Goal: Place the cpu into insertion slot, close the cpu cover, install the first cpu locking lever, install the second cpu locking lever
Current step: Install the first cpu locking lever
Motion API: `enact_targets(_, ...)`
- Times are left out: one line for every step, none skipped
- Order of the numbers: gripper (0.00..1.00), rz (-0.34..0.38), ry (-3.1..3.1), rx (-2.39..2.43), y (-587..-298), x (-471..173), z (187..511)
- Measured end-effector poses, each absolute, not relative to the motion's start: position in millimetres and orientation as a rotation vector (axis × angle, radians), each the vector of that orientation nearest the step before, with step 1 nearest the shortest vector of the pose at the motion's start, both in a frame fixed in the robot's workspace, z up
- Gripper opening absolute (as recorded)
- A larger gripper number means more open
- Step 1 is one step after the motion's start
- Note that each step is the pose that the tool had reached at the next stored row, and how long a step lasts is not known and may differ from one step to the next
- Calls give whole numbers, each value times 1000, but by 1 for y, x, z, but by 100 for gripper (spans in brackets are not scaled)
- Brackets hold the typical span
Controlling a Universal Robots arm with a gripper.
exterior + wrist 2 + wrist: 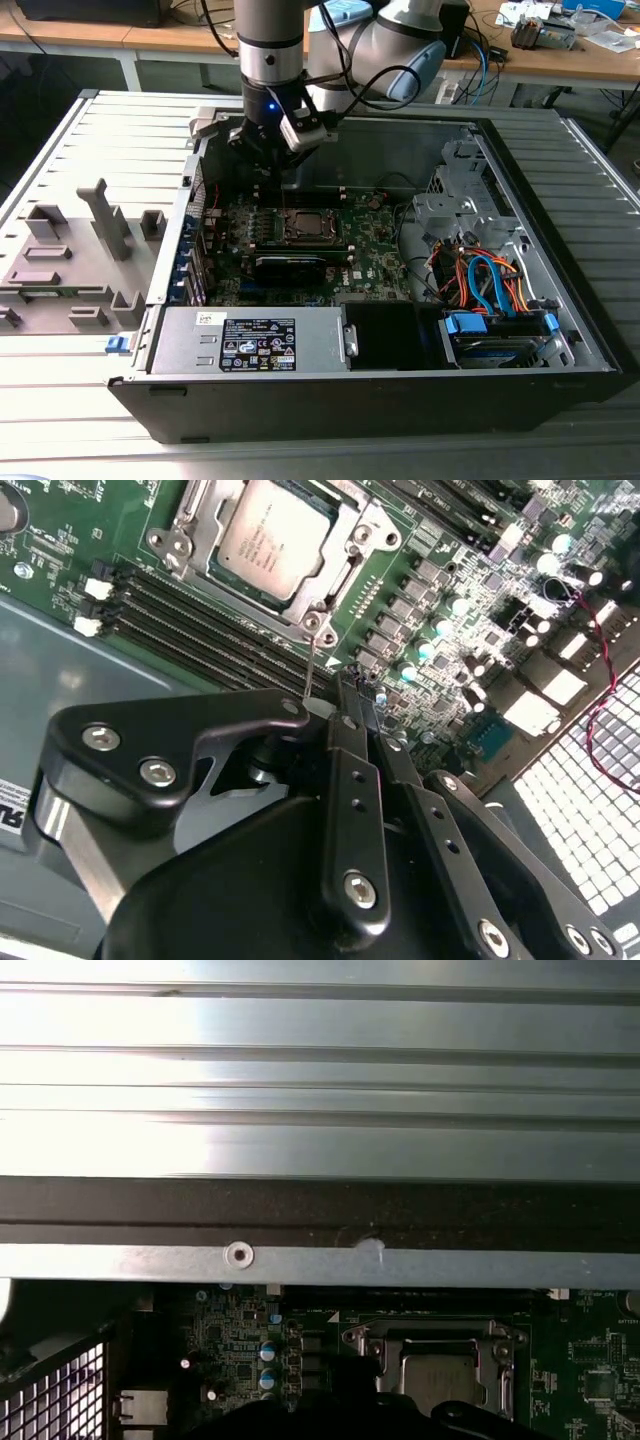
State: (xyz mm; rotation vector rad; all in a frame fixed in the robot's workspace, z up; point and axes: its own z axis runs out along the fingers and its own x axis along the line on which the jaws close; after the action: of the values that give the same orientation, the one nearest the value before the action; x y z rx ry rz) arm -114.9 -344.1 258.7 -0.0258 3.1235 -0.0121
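The cpu [272, 538], a silvery square chip, lies flat in the insertion slot [309, 226] on the green board. The cpu cover [352, 568], a dark-silvery frame, lies down around the chip's edges. In the first wrist view the cpu [438, 1378] and the cover [432, 1338] sit just inside the case wall. A thin wire locking lever [310, 665] rises from the socket corner toward my gripper [358, 685]. The gripper hangs above the board beside the socket, fingers shut together, with the lever running alongside them, not between them. In the exterior view the gripper [272, 172] is over the board's far left part.
The open computer case [560, 330] holds black memory slots [190, 615], a black card [290, 266], a power supply [250, 345] at the front and a drive bay with orange and blue cables [490, 285]. A grey fixture plate [70, 270] lies at the exterior view's left.
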Motion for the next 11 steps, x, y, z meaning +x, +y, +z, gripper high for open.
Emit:
enact_targets(11,-12,3124,-26,-344,-114,259)
enact_targets(11,-12,3123,-26,-344,-114,259)
enact_targets(11,-12,3124,-26,-344,-114,258)
enact_targets(11,-12,3124,-26,-344,-114,258)
enact_targets(11,-12,3123,-26,-344,-113,258)
enact_targets(11,-12,3123,-26,-344,-113,258)
enact_targets(11,-12,3123,-26,-344,-112,258)
enact_targets(11,-12,3124,-26,-344,-112,257)
enact_targets(11,-12,3124,-26,-344,-111,257)
enact_targets(11,-12,3124,-26,-343,-110,257)
enact_targets(11,-12,3124,-26,-343,-109,257)
